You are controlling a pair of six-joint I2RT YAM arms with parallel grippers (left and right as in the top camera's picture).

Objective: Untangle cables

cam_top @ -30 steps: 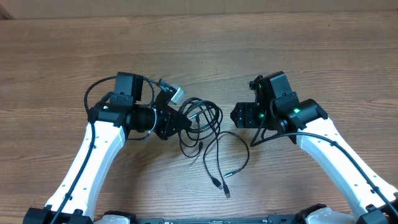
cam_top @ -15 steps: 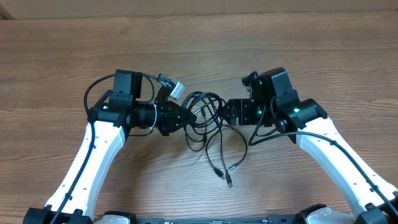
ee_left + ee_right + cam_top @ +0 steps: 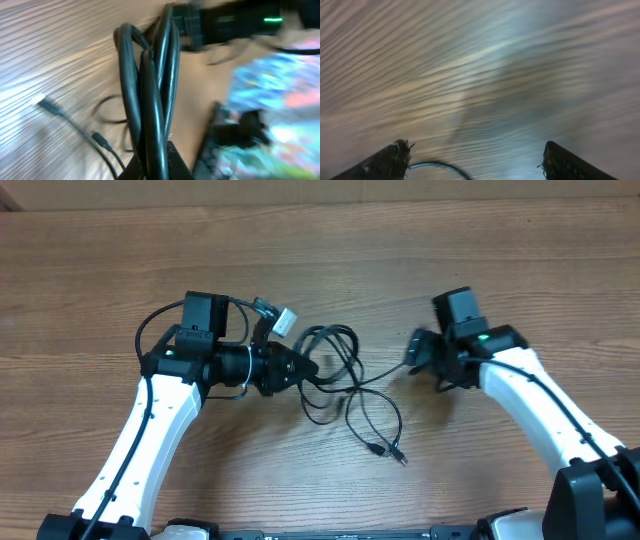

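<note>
The cables (image 3: 335,352) are thin black cords bunched in a coil at the table's middle. My left gripper (image 3: 300,368) is shut on the coil's left side. In the left wrist view the looped cords (image 3: 150,95) rise straight out of the left gripper (image 3: 157,162). Its silvery wrist camera (image 3: 283,321) sticks up behind it. Two loose plug ends (image 3: 388,452) lie toward the front. My right gripper (image 3: 415,352) stands open to the right of the coil. One thin strand (image 3: 435,165) passes by its left finger (image 3: 390,160); I cannot tell if they touch.
The wooden table (image 3: 320,250) stretches bare behind both arms. Thicker black wires (image 3: 150,330) loop off the left arm. The right arm (image 3: 540,410) crosses the front right of the table.
My right gripper, up against the coil half a second ago, has drawn back to the right and opened wider. One strand now stretches toward it, and the loose plug ends slid right. The left gripper stayed.
</note>
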